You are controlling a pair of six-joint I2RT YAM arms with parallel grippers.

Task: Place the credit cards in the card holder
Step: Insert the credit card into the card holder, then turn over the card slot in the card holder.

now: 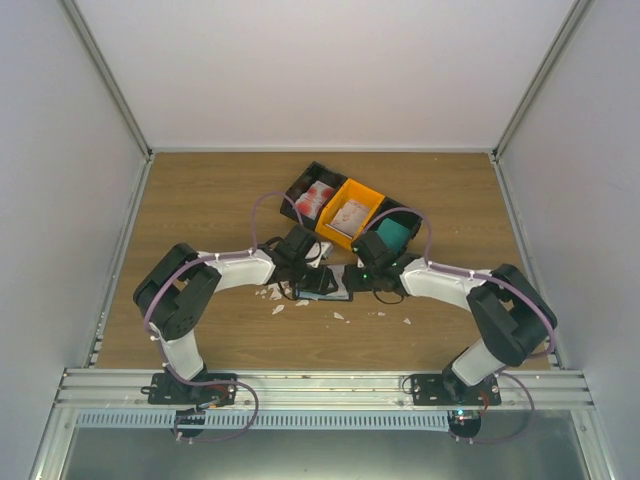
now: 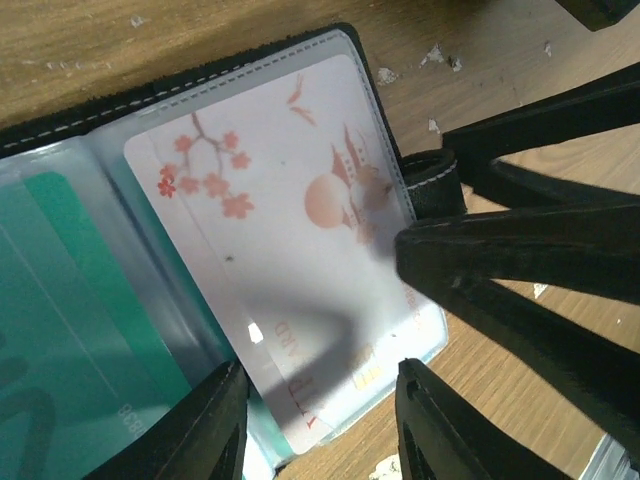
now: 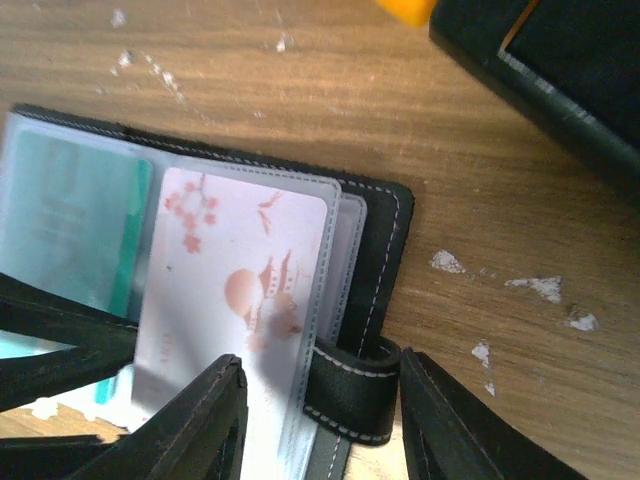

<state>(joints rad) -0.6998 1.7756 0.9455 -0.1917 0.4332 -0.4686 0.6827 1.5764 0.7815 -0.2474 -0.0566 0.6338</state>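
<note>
On the worktop (image 3: 400, 120), the card holder (image 3: 375, 250) lies open, with a pink card (image 2: 280, 230) and a teal card (image 2: 80, 300) in its sleeves (image 3: 338, 260). The left gripper (image 2: 320, 380) and right gripper (image 3: 320, 375) stand released astride its edge. Closing either could snag one of the sleeves and drag the pink card out.

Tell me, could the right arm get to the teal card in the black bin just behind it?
Probably yes. The teal card lies in an open-topped black bin beside the right fingers, nothing covering it. Those fingers stand open over the card holder, so they would have to lift away first.
</note>
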